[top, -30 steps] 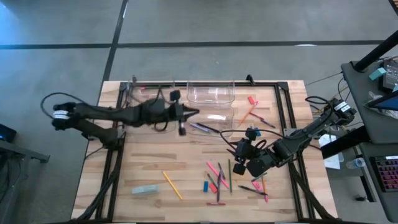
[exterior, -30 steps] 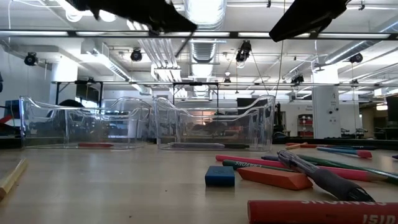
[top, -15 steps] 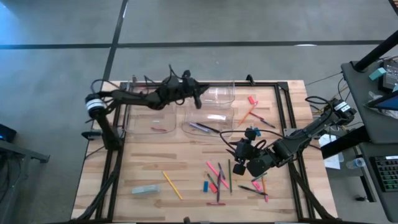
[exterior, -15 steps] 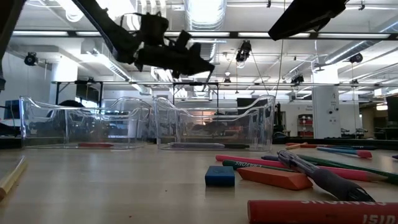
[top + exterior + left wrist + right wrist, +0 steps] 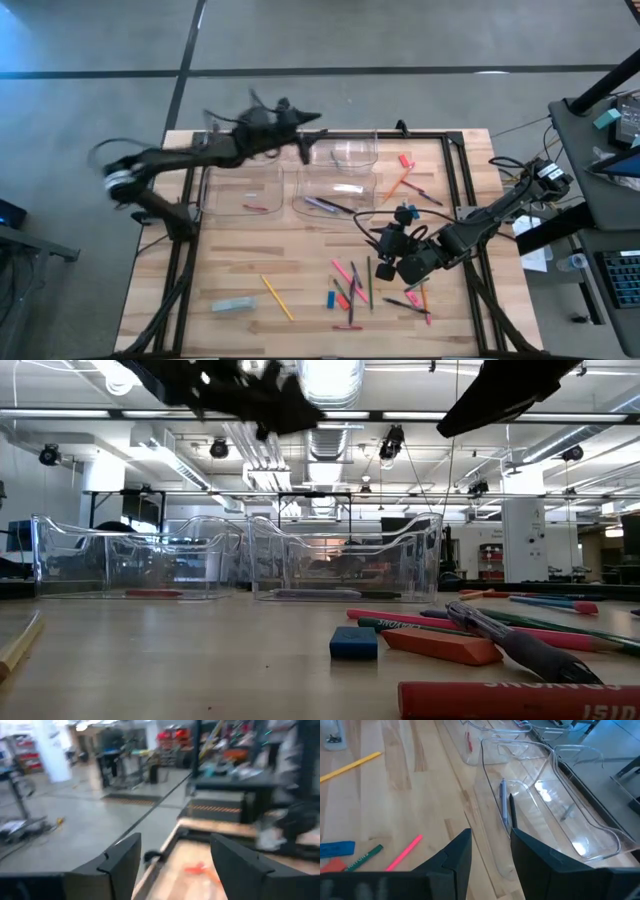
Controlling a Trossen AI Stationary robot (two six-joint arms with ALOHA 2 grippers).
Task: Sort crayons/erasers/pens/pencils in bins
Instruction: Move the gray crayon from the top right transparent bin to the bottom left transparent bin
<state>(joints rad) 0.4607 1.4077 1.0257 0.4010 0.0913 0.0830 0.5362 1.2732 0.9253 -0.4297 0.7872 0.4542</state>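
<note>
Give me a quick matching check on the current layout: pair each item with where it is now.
Items:
1. yellow pencil
2. grey and black pens
3. red stick
4. right gripper

Places:
A. in the left bin of the row nearer the loose pile
B. lying on bare table, left of the loose pile
C. in the right bin of that same row
D. open, hovering by the loose pile

Pairs: 1-B, 2-C, 3-A, 4-D
</note>
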